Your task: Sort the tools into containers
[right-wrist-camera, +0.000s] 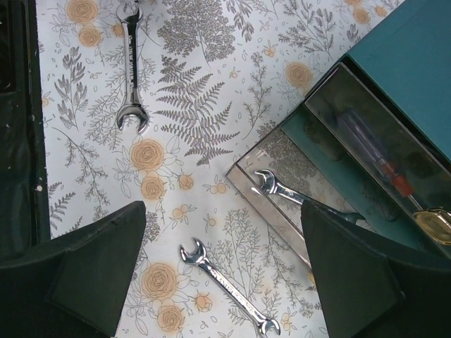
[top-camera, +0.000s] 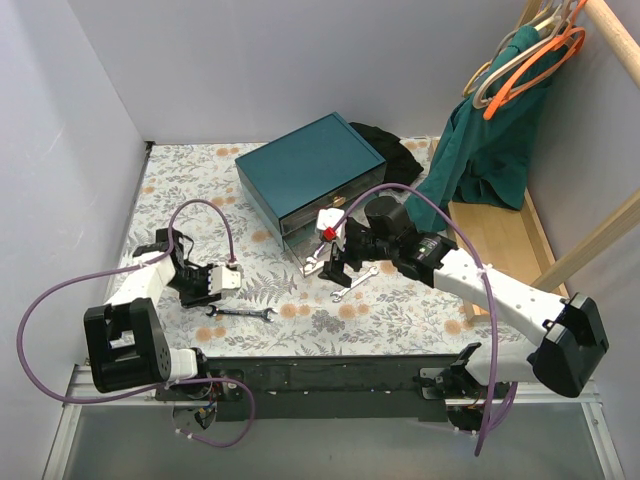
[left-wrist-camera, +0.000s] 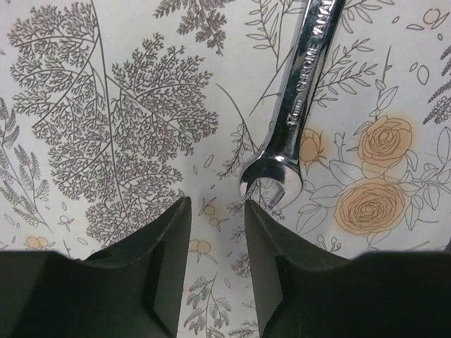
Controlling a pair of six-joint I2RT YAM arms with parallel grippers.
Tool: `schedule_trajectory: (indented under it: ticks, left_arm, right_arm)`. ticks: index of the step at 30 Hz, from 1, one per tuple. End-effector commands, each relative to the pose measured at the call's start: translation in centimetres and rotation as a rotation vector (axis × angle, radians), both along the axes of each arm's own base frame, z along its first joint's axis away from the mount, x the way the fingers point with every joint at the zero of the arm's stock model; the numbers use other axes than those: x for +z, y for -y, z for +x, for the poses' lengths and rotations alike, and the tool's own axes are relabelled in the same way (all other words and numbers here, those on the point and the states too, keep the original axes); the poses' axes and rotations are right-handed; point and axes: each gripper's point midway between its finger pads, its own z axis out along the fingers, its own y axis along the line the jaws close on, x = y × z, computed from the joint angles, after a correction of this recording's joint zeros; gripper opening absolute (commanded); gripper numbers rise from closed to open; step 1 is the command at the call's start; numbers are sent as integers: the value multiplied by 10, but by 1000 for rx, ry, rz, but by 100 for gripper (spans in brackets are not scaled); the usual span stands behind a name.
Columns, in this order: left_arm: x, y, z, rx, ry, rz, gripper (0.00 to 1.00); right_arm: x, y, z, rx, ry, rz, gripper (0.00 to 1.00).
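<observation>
A silver wrench (left-wrist-camera: pixel 299 98) lies on the flowered cloth, also seen from above as the wrench (top-camera: pixel 240 313). Its open end sits just ahead of my left gripper's right finger (left-wrist-camera: pixel 282 253). My left gripper (left-wrist-camera: pixel 217 211) (top-camera: pixel 220 284) has a narrow gap with only cloth in it. My right gripper (right-wrist-camera: pixel 222 211) (top-camera: pixel 336 260) hangs wide open over a second wrench (right-wrist-camera: pixel 225 285) (top-camera: pixel 355 283) on the cloth. A third wrench (right-wrist-camera: pixel 289 191) lies in the lower pulled-out drawer (right-wrist-camera: pixel 254 179) of the teal box (top-camera: pixel 310 170). The upper drawer (right-wrist-camera: pixel 352 105) holds screwdrivers (right-wrist-camera: pixel 380 165).
A green garment (top-camera: pixel 490 150) hangs from hangers at the back right, over a light wooden tray (top-camera: pixel 505 240). A black cloth (top-camera: pixel 385 145) lies behind the box. A black rail (top-camera: pixel 330 372) runs along the near edge. Purple cables loop from both arms.
</observation>
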Motion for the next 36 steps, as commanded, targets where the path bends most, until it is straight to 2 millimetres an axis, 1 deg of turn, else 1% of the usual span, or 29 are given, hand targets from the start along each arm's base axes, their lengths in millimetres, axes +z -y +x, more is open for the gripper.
schedule_trajectory:
  ticks: [1, 4, 5, 14, 18, 20, 22, 23, 24, 25, 26, 28, 29, 31, 32, 33, 34, 35, 36]
  left_arm:
    - [1, 11, 7, -62, 77, -38, 35]
    - [-4, 15, 5, -79, 77, -45, 35]
    - [-8, 17, 1, -96, 71, -41, 35]
    - [-22, 20, -17, -167, 34, -30, 33]
    - [-28, 21, -31, -190, -11, -30, 29]
    - [-33, 20, -34, -170, -37, -27, 28]
    - [-35, 19, -32, -148, -51, -26, 24]
    - [-39, 20, -35, -114, -95, -35, 22]
    - [-39, 21, -33, -96, -108, -45, 21]
    - [-36, 21, -26, -71, -119, -53, 19]
    - [-39, 22, -28, -34, -170, -65, 14]
    - [-38, 26, -24, 1, -209, -94, 9]
    - [-36, 25, -18, 14, -206, -99, 5]
    - [-37, 28, -16, 27, -220, -115, 2]
    - [-38, 29, -16, 32, -224, -119, 0]
    - [-38, 30, -18, 31, -230, -126, 0]
    - [-38, 31, -23, 32, -252, -132, 0]
    - [-39, 31, -26, 33, -268, -133, 0]
    - [-39, 32, -30, 38, -288, -137, 0]
  right_arm:
    - [12, -5, 7, -26, 0, 32, 99]
    - [9, -4, 8, -33, -3, 26, 99]
    - [8, -4, 9, -37, -3, 23, 99]
    - [5, -7, 13, -37, 1, 16, 99]
    - [3, -10, 10, -7, -1, 12, 99]
    - [0, -11, 9, 16, 5, 3, 98]
    - [-3, -11, 5, 58, 17, -15, 95]
    - [-4, -14, 0, 93, 15, -19, 93]
    - [-5, -16, -3, 109, 21, -26, 92]
    - [-5, -18, -5, 129, 39, -30, 91]
    - [-8, -25, -13, 161, 39, -35, 91]
    - [-13, -34, -23, 198, 39, -45, 90]
    - [-19, -43, -33, 238, 38, -58, 90]
    - [-25, -52, -45, 280, 35, -63, 88]
    - [-29, -61, -53, 311, 35, -58, 88]
    - [-30, -66, -55, 320, 39, -53, 88]
    - [-33, -70, -56, 328, 46, -52, 87]
    - [-39, -76, -59, 344, 46, -56, 87]
    - [-38, -83, -59, 362, 72, -40, 87]
